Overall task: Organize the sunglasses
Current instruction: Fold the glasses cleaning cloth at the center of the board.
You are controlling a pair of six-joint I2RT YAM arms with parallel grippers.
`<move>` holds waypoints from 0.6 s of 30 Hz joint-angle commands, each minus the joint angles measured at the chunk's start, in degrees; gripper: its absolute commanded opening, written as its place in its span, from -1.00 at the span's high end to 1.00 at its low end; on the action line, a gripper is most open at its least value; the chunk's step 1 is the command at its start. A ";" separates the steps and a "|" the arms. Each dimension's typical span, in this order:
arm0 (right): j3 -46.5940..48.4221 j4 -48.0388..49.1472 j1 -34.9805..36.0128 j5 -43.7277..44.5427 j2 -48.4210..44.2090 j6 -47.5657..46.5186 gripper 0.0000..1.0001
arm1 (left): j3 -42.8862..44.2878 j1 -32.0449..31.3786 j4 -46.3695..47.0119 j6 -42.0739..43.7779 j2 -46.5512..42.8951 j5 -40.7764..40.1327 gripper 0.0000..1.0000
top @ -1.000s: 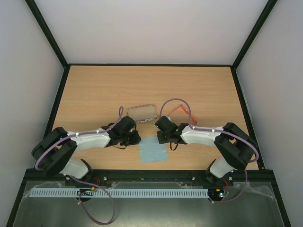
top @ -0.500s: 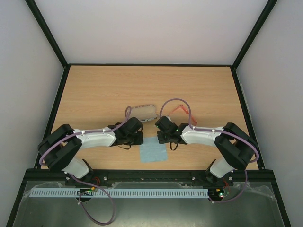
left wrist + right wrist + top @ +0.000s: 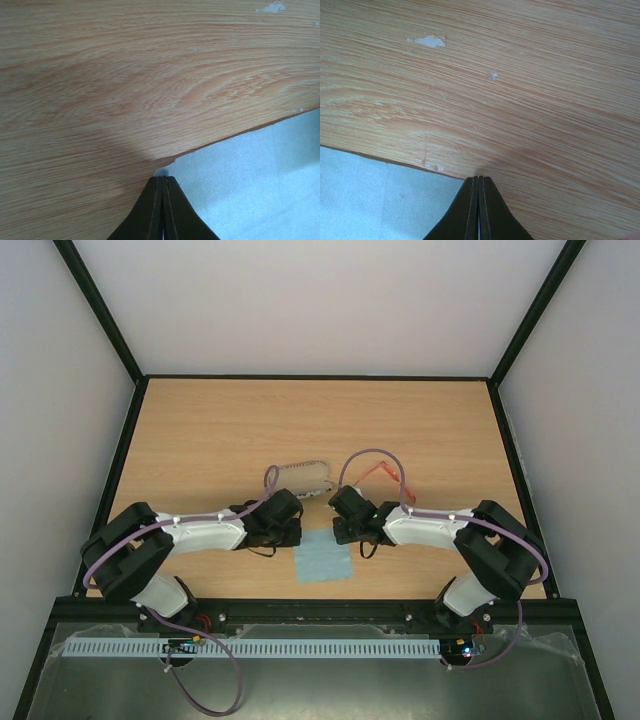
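Sunglasses [image 3: 378, 472] lie on your bench [image 3: 200, 440] beside the case [image 3: 303, 476] (nothing stowed yet); left hand [image 3: 161, 182] and right hand [image 3: 478, 181] each pinch shut on a corner of the cloth [image 3: 325, 560].

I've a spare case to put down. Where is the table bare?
Free: the far half of the table, beyond the case and sunglasses, plus both side margins. Crowded: near centre, where left tool and right tool meet the cloth.
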 commanded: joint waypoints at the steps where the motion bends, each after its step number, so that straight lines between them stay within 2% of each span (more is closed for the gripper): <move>1: -0.19 -8.09 -0.30 0.28 -0.02 0.58 0.97 | 0.77 -0.30 -4.75 0.37 -0.46 -2.67 0.95; 18: 5.96 -10.03 -0.39 0.32 -0.44 -0.10 0.97 | 4.54 0.93 -5.49 2.15 -2.53 -3.57 0.95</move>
